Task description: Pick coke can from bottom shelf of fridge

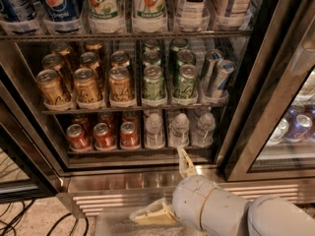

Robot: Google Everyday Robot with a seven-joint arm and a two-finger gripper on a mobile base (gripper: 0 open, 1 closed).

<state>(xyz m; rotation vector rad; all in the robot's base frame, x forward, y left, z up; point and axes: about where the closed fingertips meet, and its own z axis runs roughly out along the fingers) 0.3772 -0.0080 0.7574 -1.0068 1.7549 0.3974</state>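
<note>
The fridge point(244, 114) stands open in front of me. On its bottom shelf point(123, 154), at the left, stand several red coke cans; the front row is three: left point(77, 136), middle point(103, 134), right point(129, 134). My gripper point(157, 185) is low at the front, in front of the steel sill point(113, 181), below and to the right of the cans and apart from them. It is open and empty. One pale finger point(185, 162) points up towards the shelf, the other point(151, 213) points left.
Clear water bottles point(179, 130) stand right of the coke cans on the same shelf. Gold-orange cans point(86, 86) and green cans point(154, 83) fill the wire shelf above. A glass-fronted unit point(295, 127) adjoins on the right. Cables point(19, 220) lie on the floor at left.
</note>
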